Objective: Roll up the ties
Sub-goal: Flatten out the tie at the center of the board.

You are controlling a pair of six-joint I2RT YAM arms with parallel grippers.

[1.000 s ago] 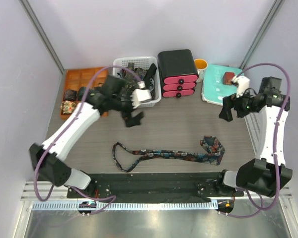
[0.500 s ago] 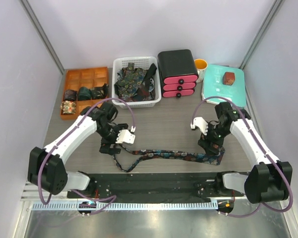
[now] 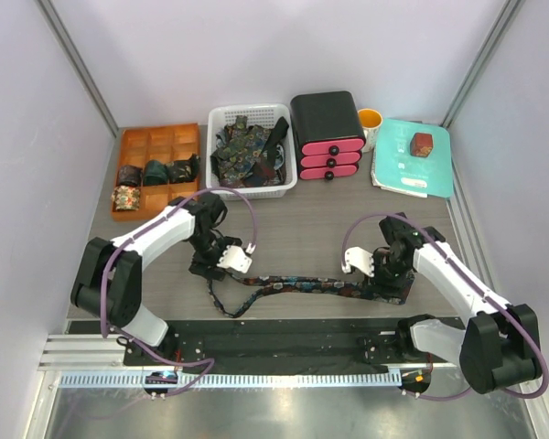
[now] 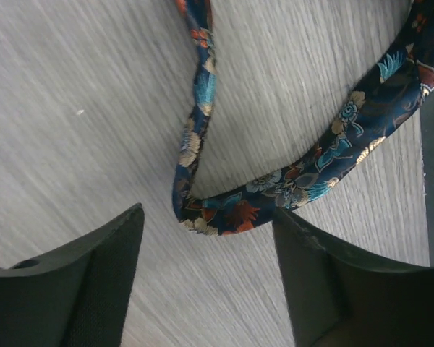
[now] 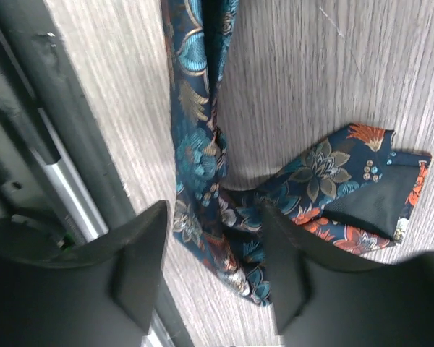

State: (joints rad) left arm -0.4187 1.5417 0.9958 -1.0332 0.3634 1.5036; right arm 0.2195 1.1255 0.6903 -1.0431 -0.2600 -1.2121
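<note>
One dark floral tie (image 3: 311, 286) lies stretched along the table's near edge, narrow end looped at the left, wide end folded at the right. My left gripper (image 3: 206, 272) is down at the loop. In the left wrist view it (image 4: 207, 235) is open, and the tie's bend (image 4: 217, 215) lies just beyond the fingertips with bare table between the fingers. My right gripper (image 3: 386, 288) is down on the wide end. Its fingers (image 5: 213, 238) stand open astride the folded fabric (image 5: 195, 152), not clamped. Rolled ties (image 3: 156, 171) sit in the orange tray.
A white basket (image 3: 221, 117) of loose ties stands at the back. Beside it are a black and pink drawer unit (image 3: 328, 135), an orange cup (image 3: 371, 119) and a teal pad (image 3: 435, 174) carrying a small red-brown box (image 3: 422, 144). A black rail (image 3: 284, 334) borders the near edge.
Both arms swung from the back of the table down to the two ends of the tie. Both sets of jaws have narrowed while staying open.
</note>
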